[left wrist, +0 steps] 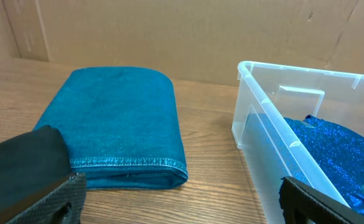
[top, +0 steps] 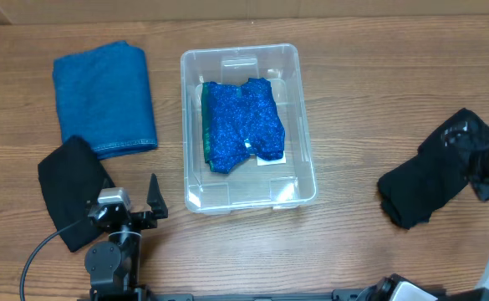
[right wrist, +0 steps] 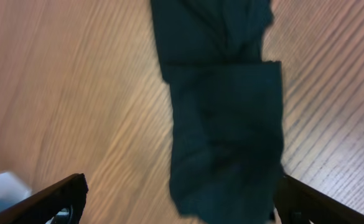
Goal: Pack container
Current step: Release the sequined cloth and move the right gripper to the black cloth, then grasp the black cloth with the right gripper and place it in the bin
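Observation:
The clear container (top: 304,155) stands mid-table and holds a sparkly blue cloth (top: 244,121) lying over a green item (top: 204,125). In the left wrist view the container's wall (left wrist: 262,124) is at the right, with the sparkly cloth (left wrist: 337,146) inside. My left gripper (top: 133,209) is open and empty near the front edge, left of the container; its fingers (left wrist: 182,211) straddle bare wood. My right gripper (top: 471,159) is open above a black cloth (top: 420,191) at the right. That cloth (right wrist: 222,106) lies between its spread fingers (right wrist: 182,208).
A folded blue denim-like cloth (top: 102,96) lies at the back left and also shows in the left wrist view (left wrist: 116,121). A second black cloth (top: 70,186) lies in front of it, beside my left gripper. A cardboard wall (left wrist: 169,31) stands behind the table.

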